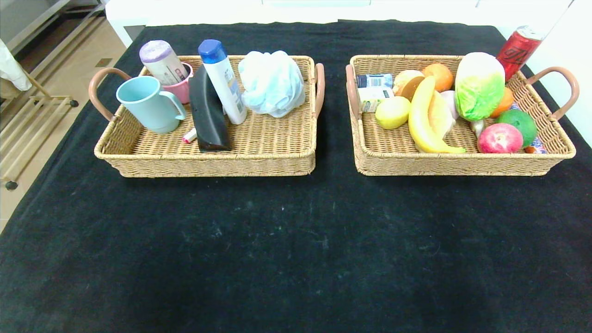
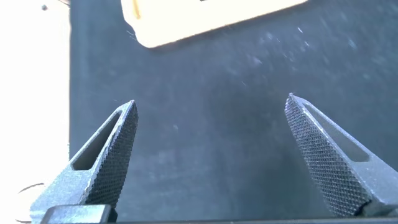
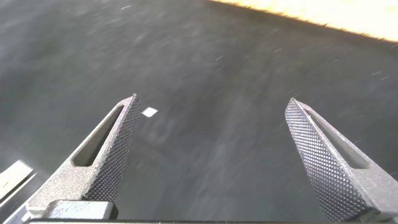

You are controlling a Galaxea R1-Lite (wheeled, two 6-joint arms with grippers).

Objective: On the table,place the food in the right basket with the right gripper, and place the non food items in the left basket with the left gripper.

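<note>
A black-clothed table (image 1: 296, 240) carries the left basket (image 1: 208, 157) and right basket (image 1: 458, 162).

1. Your tabletop (image 1: 277, 240) wears matt black cloth, flecked with pale lint.
2. Both baskets, left basket (image 1: 208, 162) and right basket (image 1: 462, 164), are rough woven wicker with smooth handles.
3. The mug (image 1: 148, 104) and shampoo bottle (image 1: 224, 81) look like smooth plastic.
4. The can (image 1: 518, 48) is glossy metal.
5. Each tool's fingers (image 2: 112, 155) (image 3: 106, 162) look matt grey with knurled pads.
</note>
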